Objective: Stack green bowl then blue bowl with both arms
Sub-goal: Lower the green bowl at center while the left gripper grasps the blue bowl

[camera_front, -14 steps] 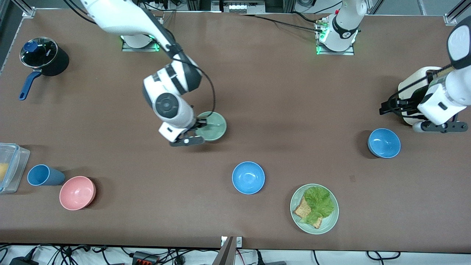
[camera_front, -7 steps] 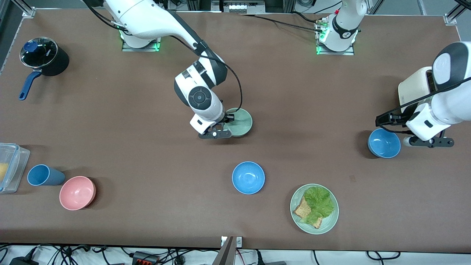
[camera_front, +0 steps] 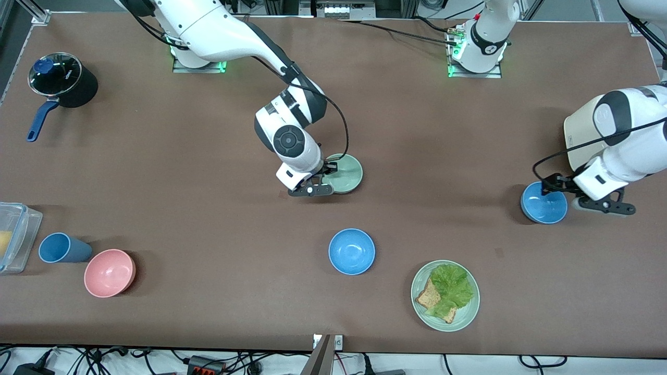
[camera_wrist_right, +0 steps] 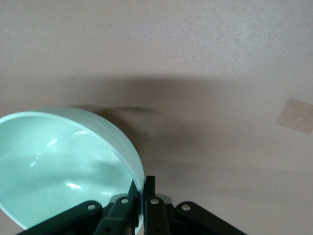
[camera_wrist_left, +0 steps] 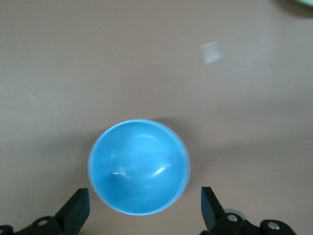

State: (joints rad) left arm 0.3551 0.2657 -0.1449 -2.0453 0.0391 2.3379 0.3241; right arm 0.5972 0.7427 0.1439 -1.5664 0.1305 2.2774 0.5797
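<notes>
Nothing's stacked yet: right gripper (camera_front: pixel 324 174) is pinched on the green bowl's (camera_front: pixel 346 174) rim, carrying it over mid-worktop (camera_front: pixel 208 219), while the left gripper (camera_front: pixel 565 194) hangs wide open high above one blue bowl (camera_front: pixel 543 205), not gripping.

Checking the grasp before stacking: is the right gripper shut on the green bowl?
Yes. In the right wrist view, the right gripper pinches the green bowl at its rim.

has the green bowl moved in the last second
Yes. The green bowl, clamped in the right gripper, has travelled toward the left arm's end, closer to the central blue bowl.
</notes>
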